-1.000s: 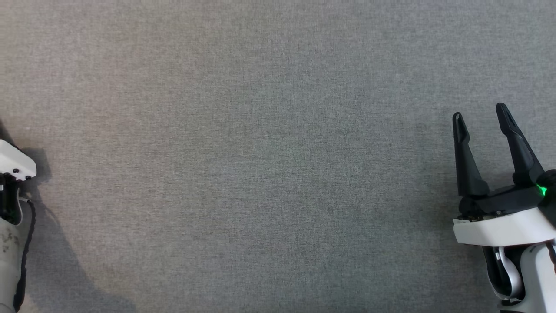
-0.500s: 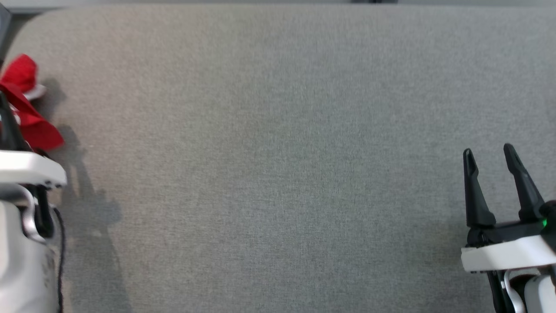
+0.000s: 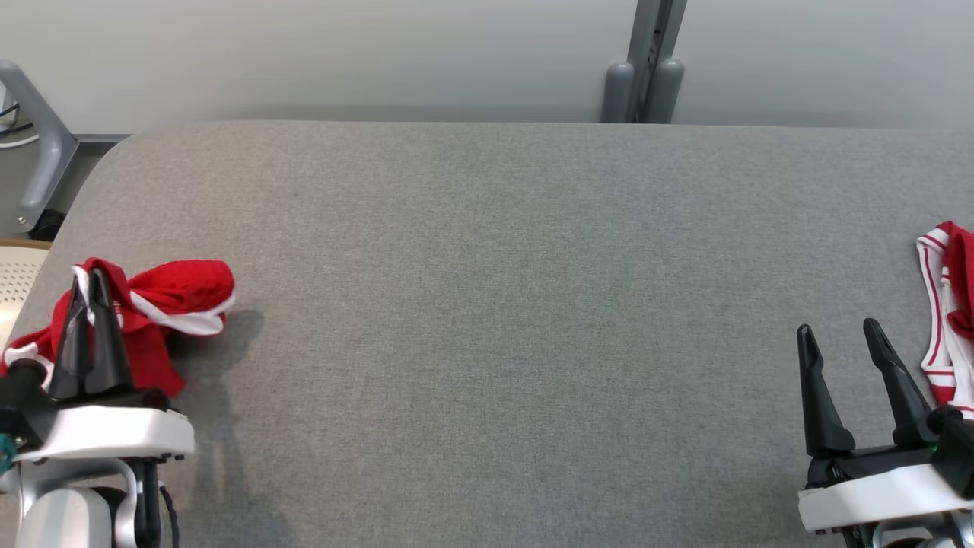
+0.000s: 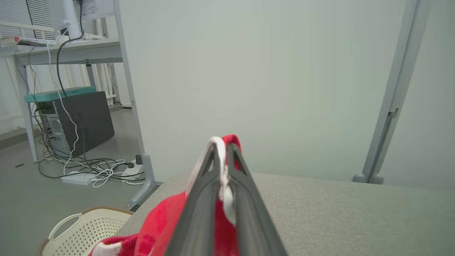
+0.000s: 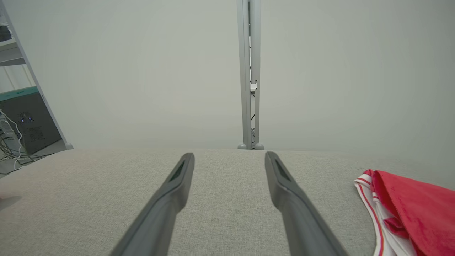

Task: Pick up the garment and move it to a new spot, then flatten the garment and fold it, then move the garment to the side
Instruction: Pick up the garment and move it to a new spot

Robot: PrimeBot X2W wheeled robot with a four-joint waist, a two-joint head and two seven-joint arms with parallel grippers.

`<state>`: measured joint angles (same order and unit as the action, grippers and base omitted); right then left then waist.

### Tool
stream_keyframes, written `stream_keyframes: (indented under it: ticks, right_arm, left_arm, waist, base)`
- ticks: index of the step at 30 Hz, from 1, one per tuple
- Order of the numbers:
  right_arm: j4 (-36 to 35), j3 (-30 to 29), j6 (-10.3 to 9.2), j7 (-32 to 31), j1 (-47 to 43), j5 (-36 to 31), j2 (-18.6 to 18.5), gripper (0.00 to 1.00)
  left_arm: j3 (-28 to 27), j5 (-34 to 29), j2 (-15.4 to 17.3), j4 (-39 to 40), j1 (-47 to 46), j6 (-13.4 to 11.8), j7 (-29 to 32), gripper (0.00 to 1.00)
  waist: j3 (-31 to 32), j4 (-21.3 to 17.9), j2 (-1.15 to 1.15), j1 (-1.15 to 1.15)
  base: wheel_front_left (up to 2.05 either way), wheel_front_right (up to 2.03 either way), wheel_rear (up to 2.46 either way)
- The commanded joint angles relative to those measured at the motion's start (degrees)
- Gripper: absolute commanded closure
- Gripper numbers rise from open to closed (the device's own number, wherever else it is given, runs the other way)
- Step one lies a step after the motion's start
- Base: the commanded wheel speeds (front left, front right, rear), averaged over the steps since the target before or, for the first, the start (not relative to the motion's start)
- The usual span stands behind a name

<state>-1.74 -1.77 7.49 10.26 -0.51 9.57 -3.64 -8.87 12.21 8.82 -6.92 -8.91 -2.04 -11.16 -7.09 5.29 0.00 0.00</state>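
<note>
Now, note the left tool (image 3: 87, 278): it is pinched shut on a white-trimmed fold of the red garment (image 3: 179, 293). The garment hangs bunched from the fingers at the left edge of the desk (image 3: 487, 304); you cannot tell whether its lower part rests on the desk or clears it. The right tool (image 3: 836, 327), fingers spread wide and empty, hovers by the desk's right edge, just beside a second red-and-white garment (image 3: 937, 304) lying there. A basket (image 4: 89, 224) stands below the desk's left edge.

Judged step: carrying the garment toward the desk's bare middle.

Risks for you to watch:
- The grip seems to take only a thin hem, so a quick swing could pull it free and drop the garment off the left edge, toward the basket.
- A trailing part could drag and bunch tighter, making flattening harder.
- The right tool, reaching in, could snag the second garment.
</note>
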Motion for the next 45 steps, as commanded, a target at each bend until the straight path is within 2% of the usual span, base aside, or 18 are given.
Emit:
stream_keyframes:
  ticks: [1,4,6,9,13,19,25,30,35,36,37,38,39,45]
  right_arm:
    - [-0.47,-0.25,0.01,-0.14,-0.41,0.01,0.00,0.00]
    - [-1.09,-0.31,0.01,-0.45,-0.19,0.09,0.14,0.00]
    - [-1.36,-0.34,0.01,-0.54,0.12,-0.06,0.16,0.00]
    - [-2.00,-0.23,0.01,-0.67,1.03,-0.34,0.21,0.00]
    - [-2.50,0.12,0.01,-0.12,2.48,-0.07,0.34,0.00]
    - [-1.20,2.03,0.01,1.22,5.24,1.26,0.52,0.00]
    - [1.63,3.78,0.01,3.14,7.94,2.99,0.61,0.00]
    - [3.67,4.49,0.01,4.29,9.18,5.27,0.65,0.00]
    - [4.97,4.50,0.01,4.88,9.69,6.80,0.65,0.00]
    - [5.33,4.39,0.01,5.02,9.79,7.17,0.66,0.00]
    - [5.44,4.27,0.01,5.00,9.87,7.15,0.66,0.00]
    - [5.35,4.17,0.01,5.02,10.12,7.27,0.66,0.00]
    - [5.29,4.04,0.01,5.01,10.36,7.34,0.66,0.00]
    - [5.22,3.21,0.01,5.03,10.00,5.95,0.61,0.00]
  left_arm:
    - [0.45,-0.53,-0.15,3.31,1.09,-0.41,0.66,1.00]
    - [2.36,-1.33,-0.91,10.69,2.77,-0.30,2.41,1.00]
    - [3.45,-1.69,-1.02,12.63,2.91,0.07,2.94,1.00]
    - [7.39,-2.69,-1.44,16.47,1.69,1.60,4.69,1.00]
    - [13.61,-3.56,-2.53,17.73,-1.83,4.18,6.50,1.00]
    - [24.17,-4.63,-4.43,13.75,-10.20,7.09,7.60,1.00]
    - [35.46,-3.57,-5.61,9.17,-18.61,7.96,6.61,1.00]
    - [42.81,-1.03,-5.68,4.81,-23.37,6.73,6.35,1.00]
    - [45.60,0.08,-5.77,-1.82,-24.31,5.15,8.58,1.00]
    - [46.09,0.46,-5.76,-3.76,-24.11,5.09,9.31,0.91]
    - [46.25,0.46,-5.75,-4.41,-24.07,5.07,9.47,0.65]
    - [46.36,0.60,-5.73,-4.85,-24.02,5.16,9.35,0.27]
    - [46.47,0.78,-5.63,-5.26,-23.88,5.39,9.20,0.00]
    - [45.71,2.46,-4.63,-5.38,-21.24,5.25,6.96,0.00]
  waist:
    - [-0.06,-0.21,0.00,0.00]
    - [-1.07,-0.96,0.00,0.00]
    - [-1.48,-1.32,0.00,0.00]
    - [-2.87,-2.74,0.00,0.00]
    - [-5.76,-5.75,0.00,0.00]
    - [-10.50,-12.14,0.00,0.00]
    - [-14.05,-19.19,0.00,0.00]
    - [-16.24,-23.42,0.00,0.00]
    - [-18.17,-24.86,0.00,0.00]
    - [-18.51,-24.74,0.00,0.00]
    - [-18.57,-24.53,0.00,0.00]
    - [-18.60,-24.27,0.00,0.00]
    - [-18.53,-23.92,0.00,0.00]
    - [-16.10,-20.52,0.00,0.00]
  base:
    - [0.00,0.00,0.00]
    - [0.00,0.00,0.00]
    - [0.00,0.00,0.00]
    - [0.00,0.00,0.00]
    - [0.00,0.00,0.00]
    - [0.00,0.00,0.00]
    - [0.00,0.00,0.00]
    - [0.00,0.00,0.00]
    - [0.00,0.00,0.00]
    - [0.00,0.00,0.00]
    - [0.00,0.00,0.00]
    - [0.00,0.00,0.00]
    - [0.00,0.00,0.00]
    - [0.00,0.00,0.00]
